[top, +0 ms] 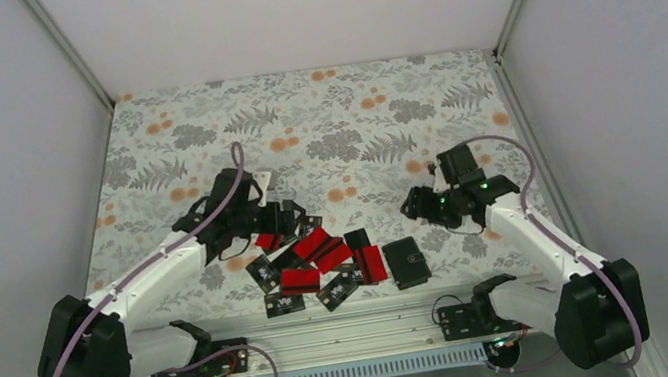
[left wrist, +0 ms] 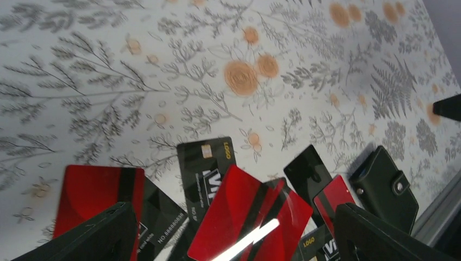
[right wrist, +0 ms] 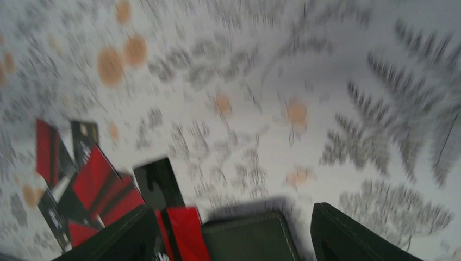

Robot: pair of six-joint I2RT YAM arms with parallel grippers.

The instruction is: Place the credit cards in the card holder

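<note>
Yet to stow a single card.
Hovers left pincer (left wrist: pixel 234 215), spread and empty, over credit cards (top: pixel 313 263) strewn loose on the table (top: pixel 318 110); hangs right pincer (right wrist: pixel 232 212), likewise released, just above the closed card holder (top: pixel 407 262).

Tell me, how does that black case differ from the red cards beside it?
The card holder is black; the red cards are bright red with a dark stripe. The card holder is thick, with a snap tab; the red cards are thin. The card holder lies singly at the pile's right end; the red cards overlap other cards. Both lie flat.
</note>
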